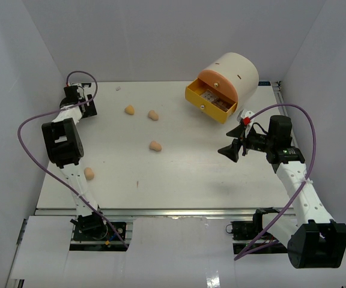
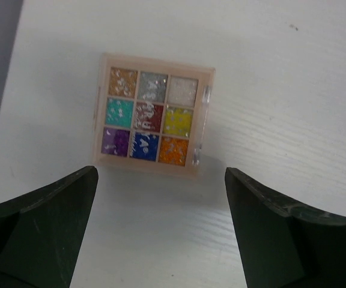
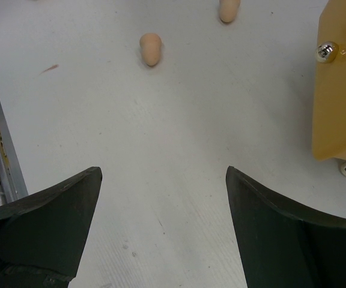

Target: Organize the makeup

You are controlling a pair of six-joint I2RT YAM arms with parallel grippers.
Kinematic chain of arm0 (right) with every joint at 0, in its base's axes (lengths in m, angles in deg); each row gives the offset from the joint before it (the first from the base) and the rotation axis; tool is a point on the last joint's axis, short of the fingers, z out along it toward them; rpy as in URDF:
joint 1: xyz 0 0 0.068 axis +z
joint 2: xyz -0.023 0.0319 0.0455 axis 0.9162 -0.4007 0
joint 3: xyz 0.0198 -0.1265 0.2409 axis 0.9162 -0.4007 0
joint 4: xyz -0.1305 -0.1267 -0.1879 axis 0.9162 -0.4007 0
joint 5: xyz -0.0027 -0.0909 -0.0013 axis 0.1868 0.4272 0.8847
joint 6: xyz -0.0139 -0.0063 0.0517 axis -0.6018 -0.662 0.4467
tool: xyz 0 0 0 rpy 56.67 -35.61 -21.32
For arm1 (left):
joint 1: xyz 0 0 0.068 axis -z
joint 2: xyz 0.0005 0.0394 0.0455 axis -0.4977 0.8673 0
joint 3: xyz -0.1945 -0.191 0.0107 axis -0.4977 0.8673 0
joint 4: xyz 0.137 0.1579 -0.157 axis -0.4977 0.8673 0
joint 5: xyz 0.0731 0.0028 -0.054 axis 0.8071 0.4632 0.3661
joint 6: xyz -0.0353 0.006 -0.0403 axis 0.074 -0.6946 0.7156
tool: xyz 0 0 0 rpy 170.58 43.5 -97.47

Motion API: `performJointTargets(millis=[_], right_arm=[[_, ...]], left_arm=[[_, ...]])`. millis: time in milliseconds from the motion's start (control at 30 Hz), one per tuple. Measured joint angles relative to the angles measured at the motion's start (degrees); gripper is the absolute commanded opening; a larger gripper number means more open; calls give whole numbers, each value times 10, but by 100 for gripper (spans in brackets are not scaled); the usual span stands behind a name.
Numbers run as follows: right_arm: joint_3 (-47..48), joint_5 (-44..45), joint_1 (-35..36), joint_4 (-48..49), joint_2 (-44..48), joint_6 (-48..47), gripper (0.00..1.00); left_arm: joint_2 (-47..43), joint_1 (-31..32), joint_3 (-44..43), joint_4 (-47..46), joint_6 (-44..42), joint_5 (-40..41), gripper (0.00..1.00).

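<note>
Sorting appears barely begun: a pink-cased nine-colour glitter palette [image 2: 152, 117] lies just ahead of the left gripper [image 2: 161, 189], jaws apart and empty, while four peach egg-shaped sponges [image 1: 155, 145] lie loose beyond the right gripper [image 3: 162, 180], equally wide and empty.

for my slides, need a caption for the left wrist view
Open left gripper facing a nine-pan glitter palette flat on the white table.

White arm links [image 1: 302, 198], black joint housings [image 1: 62, 143], purple cables [image 1: 80, 72], dark wedge-shaped end effector fingers [image 2: 41, 228]
</note>
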State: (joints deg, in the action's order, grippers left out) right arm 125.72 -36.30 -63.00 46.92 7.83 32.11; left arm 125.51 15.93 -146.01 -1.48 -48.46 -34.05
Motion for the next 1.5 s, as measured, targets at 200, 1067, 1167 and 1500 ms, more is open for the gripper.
performJointTargets(millis=[200, 1067, 1167, 1500], right_arm=[[0, 0, 0, 0, -2, 0, 90], [0, -13, 0, 0, -10, 0, 90], [0, -13, 0, 0, -10, 0, 90], [0, -13, 0, 0, -10, 0, 90]], left_arm=[[21, -7, -21, -22, -40, 1, 98], [70, -42, -77, -40, -107, -132, 91], [70, -48, -77, -35, -109, -151, 87], [70, -69, -83, -13, -97, -217, 54]])
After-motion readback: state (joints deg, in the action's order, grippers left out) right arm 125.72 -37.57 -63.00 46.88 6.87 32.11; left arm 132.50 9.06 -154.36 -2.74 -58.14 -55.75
